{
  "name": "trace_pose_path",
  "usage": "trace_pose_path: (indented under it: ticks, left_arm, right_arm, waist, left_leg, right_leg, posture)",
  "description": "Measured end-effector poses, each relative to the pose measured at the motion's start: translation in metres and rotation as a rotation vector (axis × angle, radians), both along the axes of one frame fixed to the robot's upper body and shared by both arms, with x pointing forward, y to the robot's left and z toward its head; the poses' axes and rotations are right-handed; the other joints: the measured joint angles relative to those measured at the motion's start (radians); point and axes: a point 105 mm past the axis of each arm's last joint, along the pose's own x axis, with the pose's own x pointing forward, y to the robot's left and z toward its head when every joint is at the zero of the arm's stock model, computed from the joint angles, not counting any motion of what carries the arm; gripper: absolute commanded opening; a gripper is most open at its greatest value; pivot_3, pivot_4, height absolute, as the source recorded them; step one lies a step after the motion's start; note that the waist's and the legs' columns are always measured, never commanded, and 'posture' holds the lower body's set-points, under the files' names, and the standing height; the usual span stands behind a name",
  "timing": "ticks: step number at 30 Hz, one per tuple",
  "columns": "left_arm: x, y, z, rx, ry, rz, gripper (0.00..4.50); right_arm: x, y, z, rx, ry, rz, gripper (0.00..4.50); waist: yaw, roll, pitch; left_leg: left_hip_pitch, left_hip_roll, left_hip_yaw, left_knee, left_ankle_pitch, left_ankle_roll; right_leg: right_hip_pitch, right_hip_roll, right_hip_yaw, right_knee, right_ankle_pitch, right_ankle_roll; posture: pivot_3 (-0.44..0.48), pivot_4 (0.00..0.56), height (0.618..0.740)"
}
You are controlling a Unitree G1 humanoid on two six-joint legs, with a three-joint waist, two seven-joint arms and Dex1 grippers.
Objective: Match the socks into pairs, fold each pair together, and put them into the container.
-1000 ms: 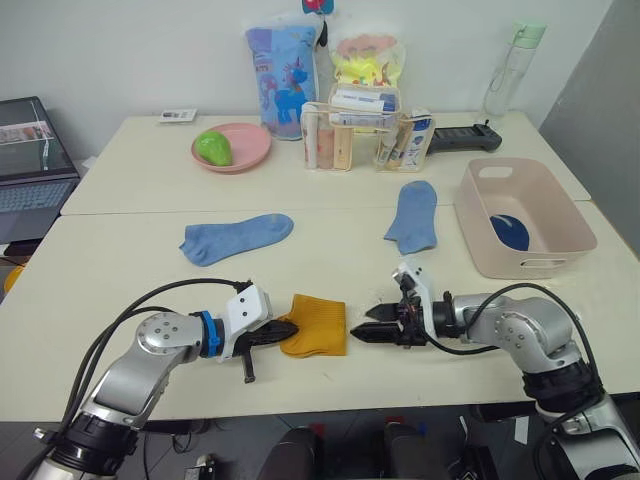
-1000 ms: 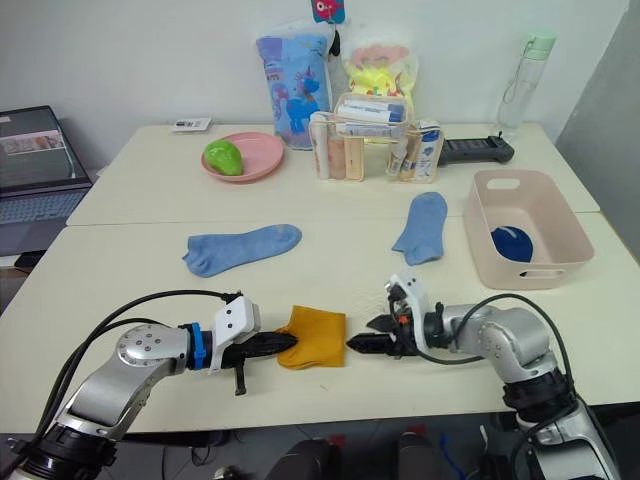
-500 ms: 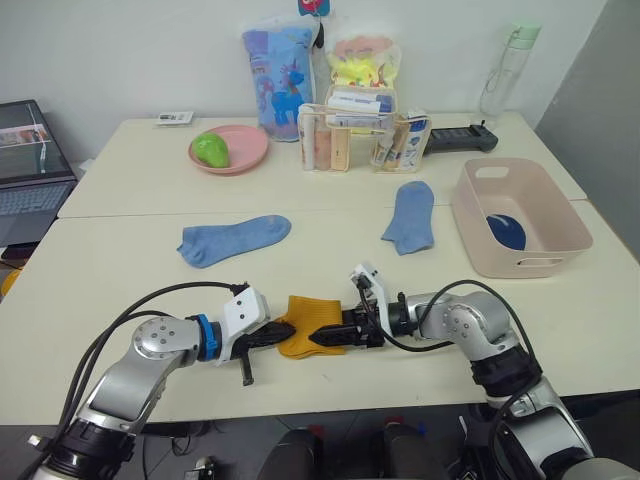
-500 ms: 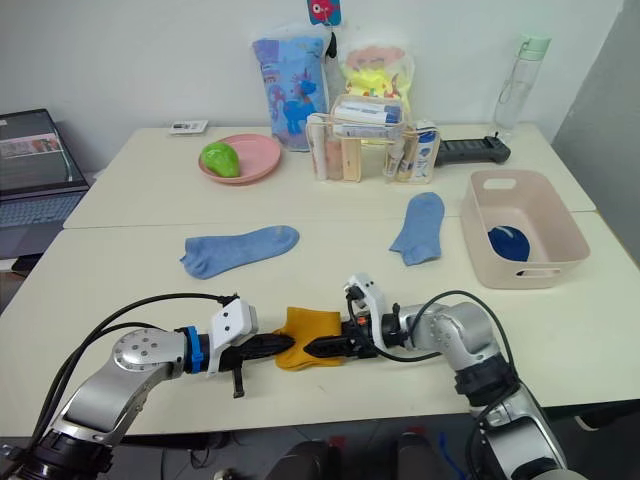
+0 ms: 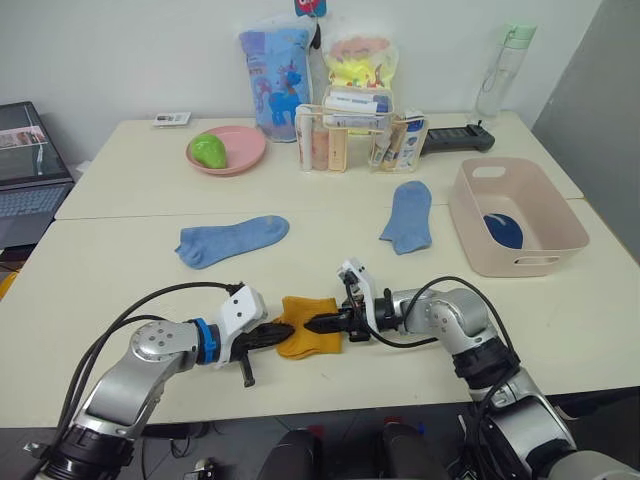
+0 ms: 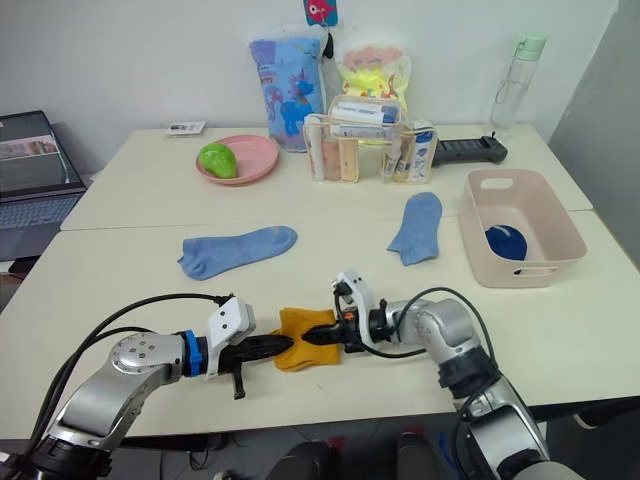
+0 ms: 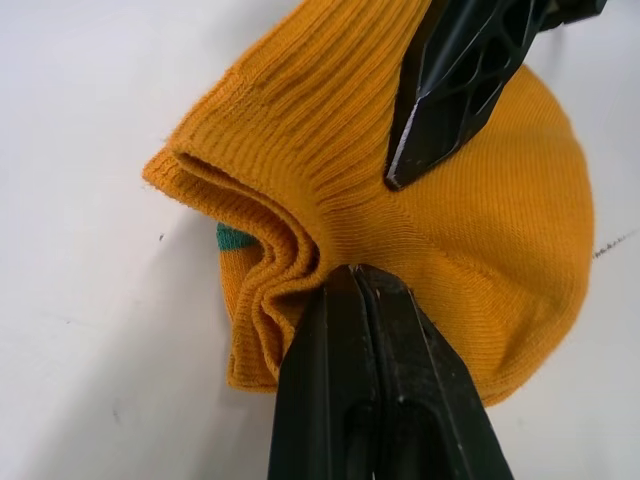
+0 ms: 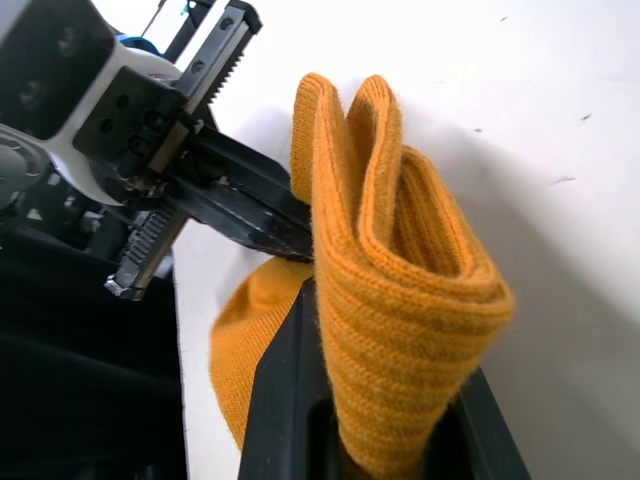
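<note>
A folded pair of mustard yellow socks [image 5: 305, 343] lies near the table's front edge. My left gripper [image 5: 275, 335] is shut on its left edge, the fabric bunched at the fingertips [image 7: 350, 290]. From the right, my right gripper [image 5: 322, 324] is shut on the pair, with the thick fold [image 8: 400, 290] standing between its fingers. Two light blue socks lie flat and apart, one at mid-left [image 5: 232, 240] and one at mid-right [image 5: 408, 215]. The pale pink container [image 5: 490, 262] stands at the right with a navy bundle [image 5: 504, 231] inside.
At the back of the table are a pink plate [image 5: 240, 160] holding a green object, a clear organizer box [image 5: 345, 140], two printed bags, a bottle [image 5: 497, 70] and a black device [image 5: 455, 140]. A laptop [image 5: 25, 180] sits off the left edge.
My right gripper has moved left to the yellow pair and closed on its right edge. The pair still looks about as wide as before. My left gripper has kept its place.
</note>
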Motion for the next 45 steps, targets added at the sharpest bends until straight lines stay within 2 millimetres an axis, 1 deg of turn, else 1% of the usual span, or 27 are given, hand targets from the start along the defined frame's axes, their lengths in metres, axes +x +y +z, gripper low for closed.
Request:
trace_pose_path:
  ticks: [1,2,3,5,7,9,11,14,16,18,21,24,25,27,29,32,34,36,38,42,45]
  left_arm:
    - [0.001,-0.002,0.003,-0.029,0.011,0.006,0.00]
    - [0.002,-0.005,0.008,-0.059,0.018,0.004,0.18]
    - [0.003,-0.009,0.017,-0.102,0.017,-0.002,0.39]
    - [0.010,-0.013,0.038,-0.163,-0.017,-0.011,0.89]
    - [0.018,-0.013,0.061,-0.209,-0.058,-0.006,1.55]
    - [0.022,-0.015,0.075,-0.244,-0.080,-0.004,2.20]
    - [0.028,-0.028,0.093,-0.307,-0.099,-0.027,2.87]
    - [0.039,-0.047,0.124,-0.377,-0.167,-0.054,3.78]
    - [0.044,-0.058,0.139,-0.414,-0.210,-0.063,4.47]
    - [0.048,-0.076,0.148,-0.453,-0.228,-0.093,4.49]
    - [0.054,-0.097,0.157,-0.486,-0.252,-0.114,4.49]
    - [0.060,-0.125,0.177,-0.513,-0.301,-0.162,4.49]
    - [0.062,-0.131,0.184,-0.522,-0.322,-0.172,4.49]
    - [0.065,-0.142,0.190,-0.537,-0.341,-0.177,4.49]
    - [0.067,-0.150,0.189,-0.548,-0.338,-0.187,4.49]
    - [0.071,-0.161,0.183,-0.553,-0.334,-0.186,4.49]
    - [0.070,-0.167,0.181,-0.546,-0.339,-0.193,4.49]
    - [0.068,-0.171,0.179,-0.532,-0.342,-0.197,4.49]
    - [0.067,-0.170,0.173,-0.516,-0.338,-0.193,4.49]
    - [0.063,-0.167,0.163,-0.506,-0.312,-0.179,4.49]
    - [0.060,-0.167,0.165,-0.504,-0.319,-0.183,4.49]
  right_arm:
    - [0.001,-0.001,0.000,0.001,-0.002,-0.004,0.00]
    - [0.002,-0.003,0.001,0.001,-0.005,-0.010,0.00]
    - [0.005,-0.008,0.003,0.005,-0.011,-0.029,0.00]
    - [0.015,-0.023,0.013,0.026,-0.038,-0.086,0.00]
    - [0.026,-0.043,0.031,0.057,-0.092,-0.157,0.00]
    - [0.034,-0.058,0.047,0.074,-0.142,-0.212,0.00]
    - [0.041,-0.073,0.065,0.078,-0.199,-0.265,0.00]
    - [0.050,-0.094,0.099,0.068,-0.324,-0.339,0.00]
    - [0.055,-0.111,0.119,0.060,-0.400,-0.399,0.00]
    - [0.062,-0.140,0.139,0.013,-0.480,-0.489,0.00]
    - [0.067,-0.178,0.170,-0.075,-0.627,-0.602,0.00]
    - [0.078,-0.227,0.192,-0.280,-0.792,-0.731,0.00]
    - [0.080,-0.239,0.198,-0.342,-0.849,-0.753,0.00]
    - [0.085,-0.255,0.199,-0.471,-0.938,-0.751,0.00]
    - [0.091,-0.269,0.191,-0.624,-1.009,-0.710,0.00]
    - [0.102,-0.293,0.172,-0.924,-1.152,-0.586,0.00]
    - [0.107,-0.300,0.155,-1.034,-1.192,-0.495,0.00]
    - [0.110,-0.301,0.137,-1.091,-1.202,-0.407,0.00]
    - [0.112,-0.304,0.127,-1.137,-1.204,-0.354,0.00]
    - [0.116,-0.308,0.119,-1.222,-1.217,-0.273,0.00]
    - [0.116,-0.310,0.111,-1.245,-1.201,-0.209,0.00]
  waist:
    - [0.001,0.000,0.000]
    - [0.001,0.000,0.000]
    - [0.002,0.000,0.000]
    - [0.006,-0.001,0.001]
    - [0.004,-0.001,0.001]
    - [0.000,-0.001,0.001]
    - [-0.001,0.000,0.001]
    - [-0.001,-0.001,0.001]
    - [0.000,-0.001,0.001]
    - [0.006,-0.001,0.001]
    - [0.009,-0.002,0.002]
    - [0.019,-0.003,0.002]
    - [0.020,-0.003,0.002]
    - [0.016,-0.003,0.002]
    - [0.014,-0.003,0.002]
    - [0.017,-0.003,0.003]
    - [0.016,-0.003,0.003]
    - [0.015,-0.003,0.003]
    - [0.014,-0.003,0.003]
    - [0.017,-0.003,0.003]
    - [0.021,-0.003,0.003]
  left_leg:
    - [0.000,0.000,0.000,0.000,0.000,0.000]
    - [0.000,0.000,0.000,0.000,0.000,0.000]
    - [-0.001,0.000,0.000,0.000,0.000,0.000]
    - [-0.003,0.000,0.000,0.001,0.000,0.000]
    - [-0.004,0.000,0.000,0.001,0.000,0.000]
    - [-0.004,0.000,0.000,0.000,0.000,0.000]
    - [-0.006,0.000,0.000,0.001,0.000,-0.001]
    - [-0.007,0.000,0.000,0.003,0.000,0.000]
    - [-0.007,0.000,0.000,0.002,0.000,0.000]
    - [-0.008,-0.001,0.001,0.003,0.000,0.000]
    - [-0.008,0.000,0.002,0.003,0.000,0.000]
    - [-0.009,0.000,0.003,0.004,0.001,0.000]
    - [-0.008,0.000,0.004,0.004,0.001,0.000]
    - [-0.008,0.000,0.006,0.003,0.001,0.000]
    - [-0.008,0.001,0.006,0.003,0.001,0.000]
    - [-0.008,0.000,0.007,0.003,0.001,0.000]
    - [-0.008,0.000,0.008,0.003,0.001,0.000]
    - [-0.008,0.001,0.008,0.003,0.001,0.000]
    - [-0.007,0.001,0.008,0.003,0.001,0.000]
    - [-0.008,0.001,0.007,0.003,0.001,0.000]
    - [-0.008,0.001,0.007,0.003,0.001,0.000]
  right_leg:
    - [0.000,0.000,0.000,0.000,0.000,0.000]
    - [0.000,0.000,0.000,0.000,0.000,0.000]
    - [0.000,0.000,0.000,0.000,0.000,0.000]
    - [0.000,0.000,0.000,0.000,0.000,0.000]
    - [0.000,0.000,0.000,0.000,0.000,0.000]
    - [0.000,0.000,0.000,0.000,0.000,0.000]
    - [-0.001,0.000,-0.001,0.000,0.000,0.000]
    - [-0.001,0.000,-0.001,0.000,0.000,0.000]
    - [-0.001,0.000,-0.001,-0.001,0.000,0.000]
    - [-0.001,-0.001,-0.001,-0.001,0.000,0.000]
    - [-0.001,-0.001,-0.001,-0.001,0.000,0.000]
    - [-0.001,-0.001,0.000,-0.001,0.000,0.000]
    - [-0.001,-0.001,0.001,-0.001,0.000,0.000]
    - [-0.001,0.000,0.002,-0.001,0.000,0.000]
    - [-0.001,0.000,0.002,-0.001,0.000,0.000]
    - [-0.001,0.000,0.002,-0.001,0.000,0.000]
    - [-0.002,0.000,0.003,-0.001,0.000,0.000]
    - [-0.002,0.000,0.003,0.000,0.000,0.000]
    - [-0.002,0.000,0.003,0.000,0.000,0.000]
    - [-0.002,0.000,0.003,-0.001,0.000,0.000]
    - [-0.002,0.000,0.003,-0.001,0.000,0.000]
  posture:
    - [0.000,0.150,0.740]
    - [0.000,0.150,0.740]
    - [0.000,0.150,0.740]
    - [0.000,0.150,0.740]
    - [0.000,0.150,0.740]
    - [0.000,0.150,0.740]
    - [0.000,0.150,0.740]
    - [0.000,0.150,0.740]
    - [0.000,0.150,0.740]
    - [0.000,0.150,0.740]
    - [0.000,0.150,0.740]
    - [0.000,0.150,0.740]
    - [0.000,0.150,0.740]
    - [0.000,0.150,0.740]
    - [0.000,0.150,0.740]
    - [0.000,0.150,0.740]
    - [0.000,0.150,0.740]
    - [0.000,0.150,0.740]
    - [0.000,0.150,0.740]
    - [0.000,0.150,0.740]
    - [0.000,0.150,0.740]
